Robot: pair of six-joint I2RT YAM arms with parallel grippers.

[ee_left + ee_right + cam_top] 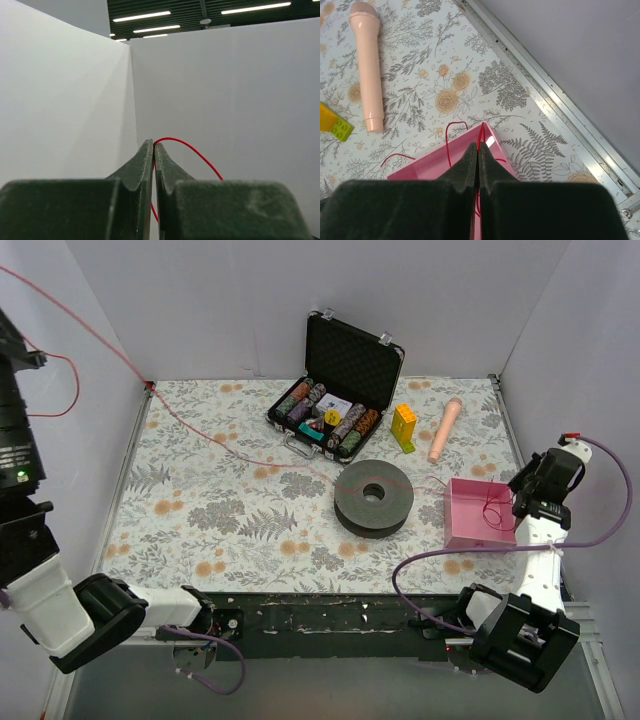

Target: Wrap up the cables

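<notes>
The thin red wire [243, 455] runs from high on the left wall down across the floral table into a pink box [470, 525], where it lies in loops. My left gripper [25, 358] is raised at the far left, shut on the wire. In the left wrist view the jaws [153, 145] meet and the wire [195, 152] arcs out to the right. My right gripper [522, 498] is over the box's right side. In the right wrist view it [478, 145] is shut on a strand of the wire [447, 140] above the pink box [430, 167].
A black spool [373, 497] sits left of the pink box. An open black case of poker chips [335, 390], a yellow block [404, 426] and a pink microphone [445, 430] stand behind. White walls enclose the table, with a metal rail [560, 105] on the right.
</notes>
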